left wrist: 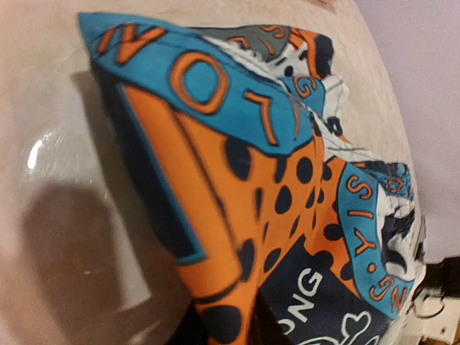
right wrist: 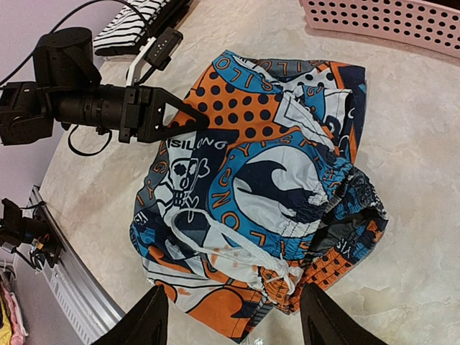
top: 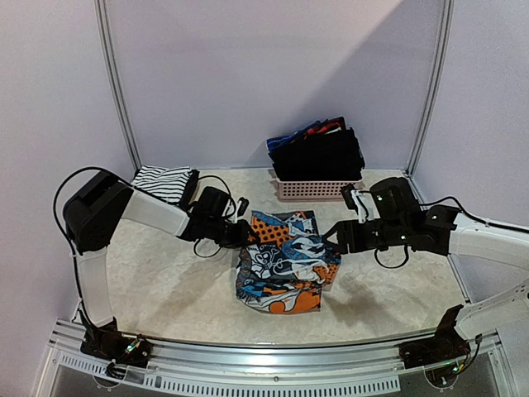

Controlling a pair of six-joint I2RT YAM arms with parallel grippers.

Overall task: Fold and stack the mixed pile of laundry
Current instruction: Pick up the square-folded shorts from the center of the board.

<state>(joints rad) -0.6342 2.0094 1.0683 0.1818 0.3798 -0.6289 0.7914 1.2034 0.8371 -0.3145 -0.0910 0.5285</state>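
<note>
Shorts (top: 285,260) in a busy blue, orange, white and black print are lying crumpled near the middle of the table (top: 165,289), with a white drawstring (right wrist: 230,241) trailing across the cloth. The right gripper (right wrist: 233,289) is hovering just beside the right edge of the shorts, its fingers standing wide apart and holding nothing. The left gripper (right wrist: 201,123) is reaching in from the other side and touching the orange dotted corner at the far left. Its fingers are pinching that cloth. Farther back on the left, a striped garment (top: 161,184), white with thin black lines, is lying against the back wall. At the back near the middle a pink basket (top: 314,190) is holding black clothes (top: 318,153), with bits of blue and red showing on top.
</note>
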